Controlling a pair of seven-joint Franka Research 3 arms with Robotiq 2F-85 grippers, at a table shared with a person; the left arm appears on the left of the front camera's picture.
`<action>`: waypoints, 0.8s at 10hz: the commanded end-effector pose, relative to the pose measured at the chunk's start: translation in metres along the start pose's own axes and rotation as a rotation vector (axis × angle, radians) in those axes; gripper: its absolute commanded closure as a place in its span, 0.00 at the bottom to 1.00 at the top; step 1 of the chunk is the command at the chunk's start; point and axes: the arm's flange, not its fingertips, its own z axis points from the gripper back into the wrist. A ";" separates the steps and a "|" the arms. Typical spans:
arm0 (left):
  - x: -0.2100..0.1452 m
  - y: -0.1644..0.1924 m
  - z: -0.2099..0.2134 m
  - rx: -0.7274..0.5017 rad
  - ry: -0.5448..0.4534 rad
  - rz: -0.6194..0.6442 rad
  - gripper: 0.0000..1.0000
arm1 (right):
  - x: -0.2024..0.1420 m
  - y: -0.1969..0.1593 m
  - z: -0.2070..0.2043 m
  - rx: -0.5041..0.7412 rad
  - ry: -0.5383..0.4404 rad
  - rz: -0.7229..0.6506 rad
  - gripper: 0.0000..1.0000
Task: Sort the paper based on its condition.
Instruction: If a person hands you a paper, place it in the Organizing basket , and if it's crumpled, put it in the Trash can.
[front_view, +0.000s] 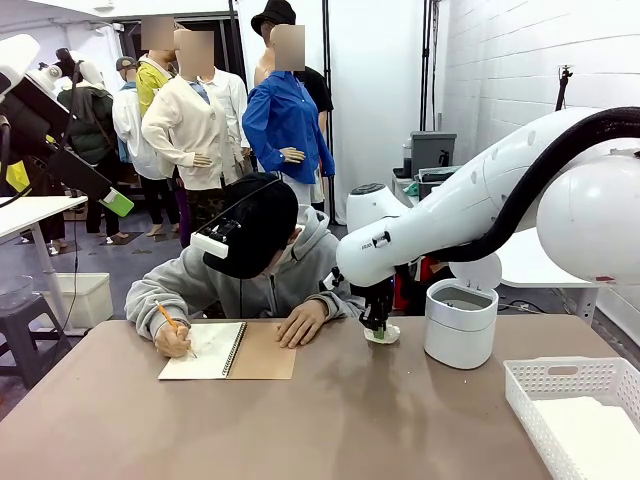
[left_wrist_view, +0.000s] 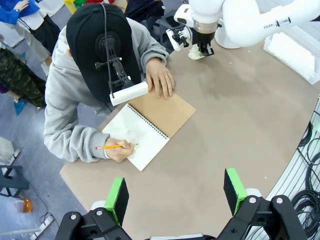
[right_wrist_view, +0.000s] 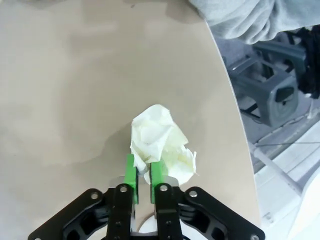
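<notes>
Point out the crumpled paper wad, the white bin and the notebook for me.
crumpled paper wad (right_wrist_view: 156, 134), right wrist view, on its upper creased surface.
white bin (front_view: 459, 334), front view, on its front wall.
notebook (left_wrist_view: 150, 124), left wrist view, on the spiral binding between white page and brown cover.

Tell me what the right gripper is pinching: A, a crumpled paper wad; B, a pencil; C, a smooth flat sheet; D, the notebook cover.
A: the right gripper has its green pads closed on a crumpled paper wad resting on the table.
</notes>
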 end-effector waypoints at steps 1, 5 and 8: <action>-0.001 0.001 0.001 -0.007 -0.004 0.002 0.00 | -0.019 0.008 0.025 -0.006 -0.021 0.008 1.00; -0.001 0.001 0.001 -0.007 -0.004 0.002 0.00 | -0.054 0.020 0.106 0.037 -0.116 0.020 1.00; -0.001 0.001 0.001 -0.007 -0.004 0.002 0.00 | -0.079 0.018 0.168 0.076 -0.172 -0.011 1.00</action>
